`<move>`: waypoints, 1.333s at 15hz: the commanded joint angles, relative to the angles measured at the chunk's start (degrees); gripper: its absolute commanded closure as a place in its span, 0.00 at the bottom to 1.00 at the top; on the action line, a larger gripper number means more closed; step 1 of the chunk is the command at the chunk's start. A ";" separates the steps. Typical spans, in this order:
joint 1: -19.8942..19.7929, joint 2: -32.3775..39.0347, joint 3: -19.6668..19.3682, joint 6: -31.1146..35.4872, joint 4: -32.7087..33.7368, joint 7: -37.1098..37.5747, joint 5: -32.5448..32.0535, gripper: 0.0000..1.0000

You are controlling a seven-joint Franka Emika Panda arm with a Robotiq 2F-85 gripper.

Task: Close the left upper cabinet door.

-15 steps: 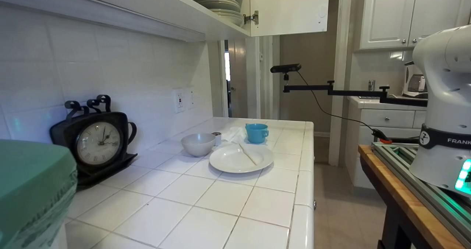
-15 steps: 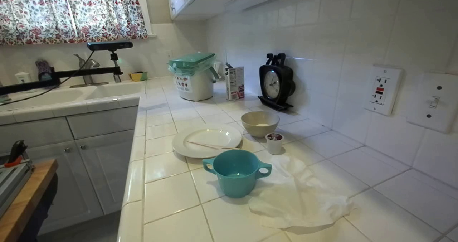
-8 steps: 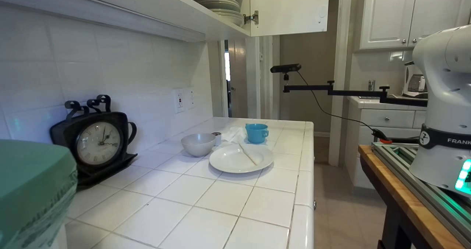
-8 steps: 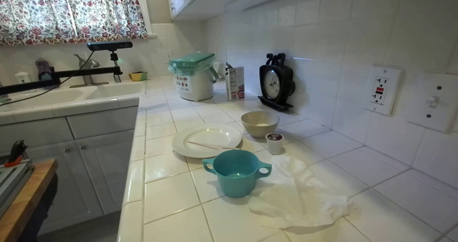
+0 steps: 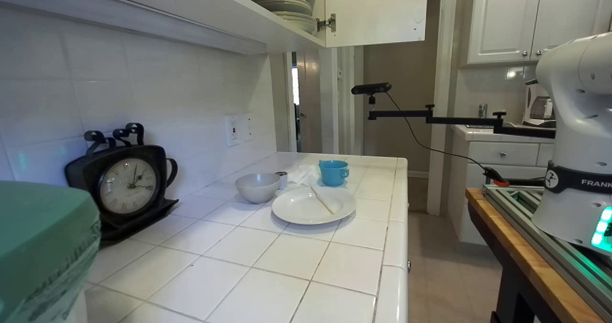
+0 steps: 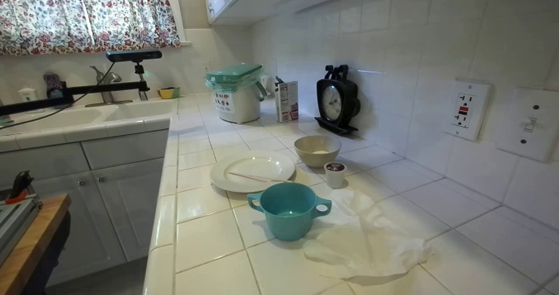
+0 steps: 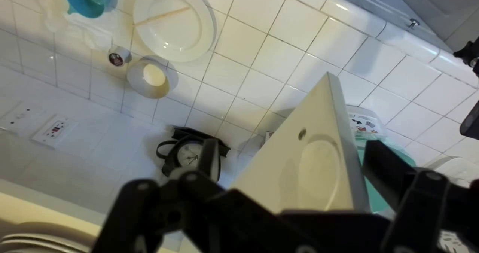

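Almost nothing had changed over the last second: in both exterior views the cup [image 6: 288, 218], plate [image 6: 262, 163] and bowl [image 6: 316, 155] stood as before, and in an exterior view a flat door [image 5: 375, 12] beside the stacked plates [image 5: 289, 7] hung open at the same angle. In the wrist view the left door [image 7: 280, 178], as I took it, stood out over the counter [image 7: 254, 47], its free edge showing between the fingers [image 7: 385, 168] of the gripper [image 7: 292, 154]. They were wide apart and clamped on nothing; whether one touched the door could not be told. Nor could I be sure whether the two views showed one door or a pair. For the task, the swing shut had probably not begun, and the next move likely called for a steady sideways push on the outer face
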 commanded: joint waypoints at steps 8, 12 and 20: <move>-1.27 -2.06 1.07 -1.96 0.54 0.91 -7.88 0.00; -2.17 -3.12 0.79 -3.58 0.24 1.12 -9.00 0.00; -3.60 -5.34 -0.82 -6.12 -1.25 0.19 -10.81 0.00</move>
